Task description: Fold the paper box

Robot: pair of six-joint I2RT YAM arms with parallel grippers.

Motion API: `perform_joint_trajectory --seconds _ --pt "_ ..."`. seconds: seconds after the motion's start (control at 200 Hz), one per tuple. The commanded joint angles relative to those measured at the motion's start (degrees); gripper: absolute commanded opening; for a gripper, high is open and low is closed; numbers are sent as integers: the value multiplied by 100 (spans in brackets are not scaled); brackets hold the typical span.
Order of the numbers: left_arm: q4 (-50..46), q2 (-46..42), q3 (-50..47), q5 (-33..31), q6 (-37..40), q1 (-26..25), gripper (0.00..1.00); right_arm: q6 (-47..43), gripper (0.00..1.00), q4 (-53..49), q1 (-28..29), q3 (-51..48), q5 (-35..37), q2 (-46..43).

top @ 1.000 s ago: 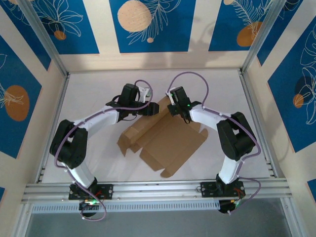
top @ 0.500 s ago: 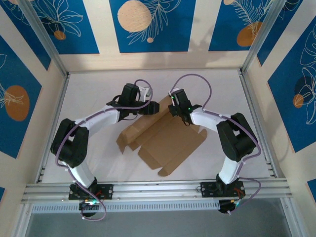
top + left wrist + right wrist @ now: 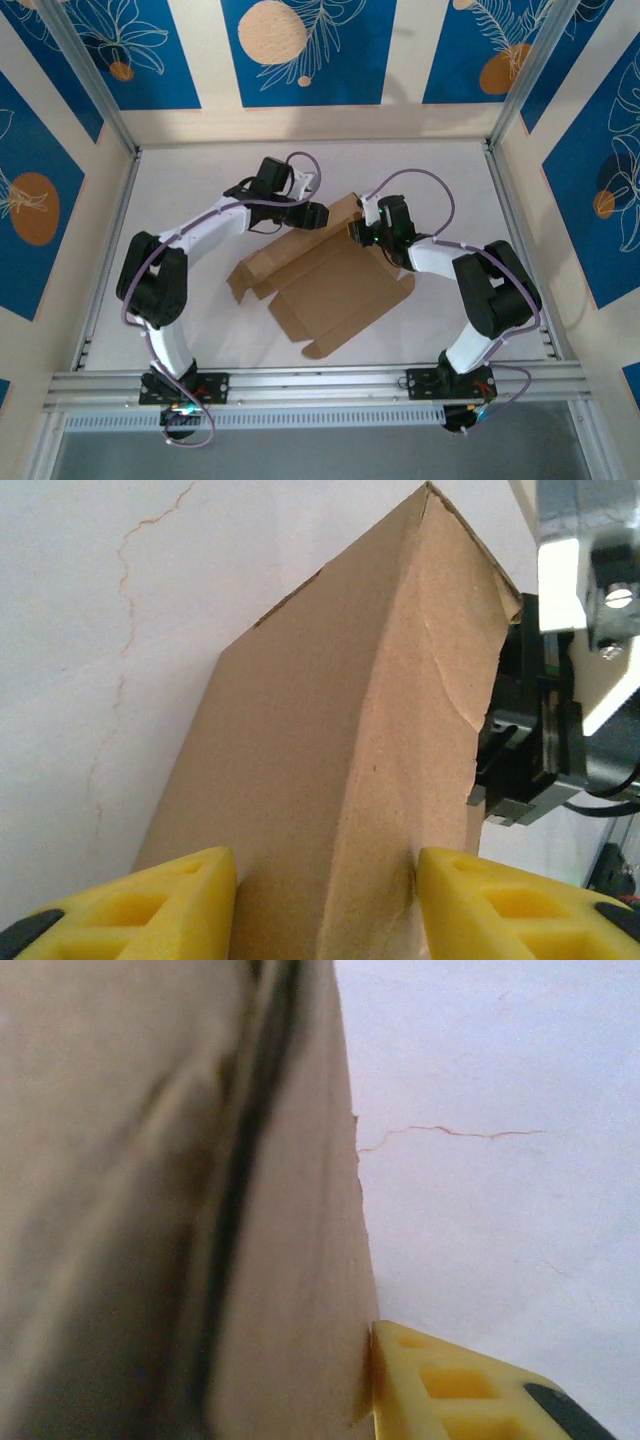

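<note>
The paper box (image 3: 330, 290) lies mostly flat on the white table, a brown cardboard sheet with its far flap raised. My left gripper (image 3: 320, 214) is near that flap's right end. In the left wrist view, the creased flap (image 3: 340, 750) fills the gap of my left gripper (image 3: 325, 865) and touches both yellow fingers. My right gripper (image 3: 360, 232) is at the flap's right end. In the right wrist view, one yellow finger (image 3: 450, 1390) rests against the cardboard's (image 3: 280, 1260) edge. The blurred cardboard hides the other finger.
The right arm's black and white wrist (image 3: 560, 710) sits just to the right of the raised flap. Aluminium rails (image 3: 320, 382) and patterned walls (image 3: 300, 50) box in the white table (image 3: 200, 180). Bare table lies at the far side and at both sides of the box.
The right gripper has moved rightward and nearer along the flap. The left gripper has shifted slightly right. The box has slid a little to the left.
</note>
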Motion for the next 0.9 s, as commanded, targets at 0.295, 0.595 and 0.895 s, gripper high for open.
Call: perform_joint_trajectory --seconds 0.295,0.595,0.895 --pt "-285 266 101 561 397 307 50 45 43 -272 427 351 667 558" --pt "-175 363 85 745 252 345 47 -15 22 -190 469 484 897 653" --pt "340 365 -162 1089 -354 347 47 -57 11 -395 796 786 1996 857"
